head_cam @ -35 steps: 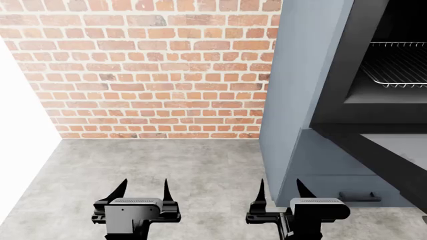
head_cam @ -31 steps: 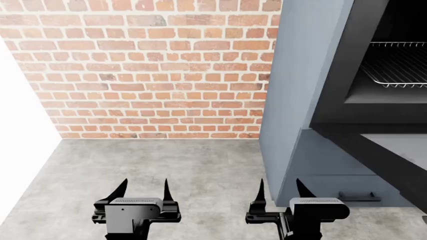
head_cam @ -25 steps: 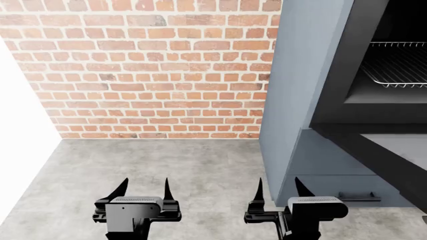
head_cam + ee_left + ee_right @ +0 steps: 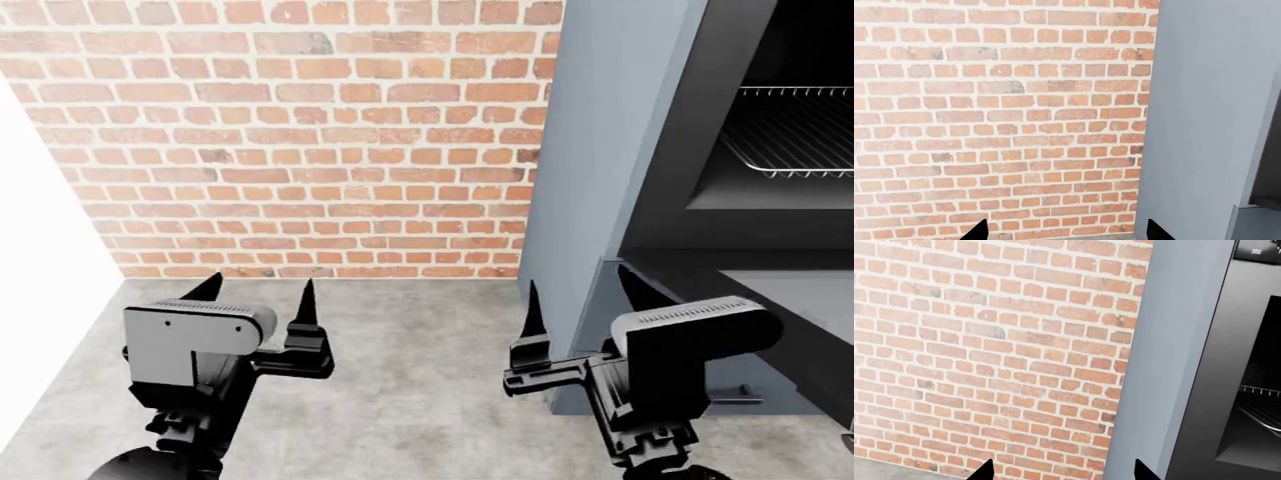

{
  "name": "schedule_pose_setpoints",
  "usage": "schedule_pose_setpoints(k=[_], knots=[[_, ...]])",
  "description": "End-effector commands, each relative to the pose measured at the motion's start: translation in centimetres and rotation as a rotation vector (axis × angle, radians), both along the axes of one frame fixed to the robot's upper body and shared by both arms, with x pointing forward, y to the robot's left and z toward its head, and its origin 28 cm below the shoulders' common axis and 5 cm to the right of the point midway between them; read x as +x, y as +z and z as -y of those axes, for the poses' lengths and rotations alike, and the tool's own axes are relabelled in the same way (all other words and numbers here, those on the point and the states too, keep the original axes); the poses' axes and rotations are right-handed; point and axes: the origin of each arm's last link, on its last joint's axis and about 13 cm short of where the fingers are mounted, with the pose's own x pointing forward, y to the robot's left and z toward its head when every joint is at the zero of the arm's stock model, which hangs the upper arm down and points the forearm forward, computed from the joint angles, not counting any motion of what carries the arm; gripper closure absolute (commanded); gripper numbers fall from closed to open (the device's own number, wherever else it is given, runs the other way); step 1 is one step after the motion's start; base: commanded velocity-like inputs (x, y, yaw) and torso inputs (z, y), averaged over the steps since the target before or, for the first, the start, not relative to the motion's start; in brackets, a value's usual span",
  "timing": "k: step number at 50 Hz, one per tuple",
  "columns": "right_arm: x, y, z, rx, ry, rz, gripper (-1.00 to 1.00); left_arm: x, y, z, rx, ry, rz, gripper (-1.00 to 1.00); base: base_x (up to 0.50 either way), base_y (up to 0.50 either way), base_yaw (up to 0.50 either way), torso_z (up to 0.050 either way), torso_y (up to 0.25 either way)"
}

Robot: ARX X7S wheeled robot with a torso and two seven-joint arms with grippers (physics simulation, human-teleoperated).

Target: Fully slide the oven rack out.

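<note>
The oven rack, a silver wire grid, sits inside the oven's black cavity at the far right; its corner also shows in the right wrist view. The oven's blue-grey casing stands against the brick wall. Its black door hangs open and flat, with the grey glass facing up. My left gripper is open and empty, left of the oven, facing the brick wall. My right gripper is open and empty, in front of the casing's lower left corner, below and left of the rack.
A red brick wall fills the back. A grey concrete floor lies below. A blue-grey drawer with a black handle sits under the oven door, mostly behind my right gripper. A white wall is at the left.
Both arms have risen and the grippers stand higher in the head view. The right gripper now overlaps the oven's lower casing. The rack has not moved.
</note>
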Motion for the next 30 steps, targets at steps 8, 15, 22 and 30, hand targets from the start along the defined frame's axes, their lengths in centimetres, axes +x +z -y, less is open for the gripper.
schedule_pose_setpoints(k=[8,15,22,30], knots=[[-1.4,9.8,2.1,-0.118,-0.028,0.061,-1.00,-1.1,10.2,-1.3,0.108,-0.110,0.043,-1.00,0.00,0.00,0.00,0.000,0.000],[-1.3,12.2,2.6,-0.115,-0.034,0.025,-1.00,-0.5,13.6,-1.8,0.061,-0.122,-0.002,-1.00,0.00,0.00,0.00,0.000,0.000],[-1.1,14.1,3.0,-0.154,-0.063,0.010,-1.00,-1.2,15.5,-2.1,0.072,-0.092,0.003,-1.00,0.00,0.00,0.00,0.000,0.000],[-1.3,15.5,3.6,-0.188,-0.111,0.034,-1.00,-1.9,17.3,-2.6,0.091,-0.062,0.014,-1.00,0.00,0.00,0.00,0.000,0.000]])
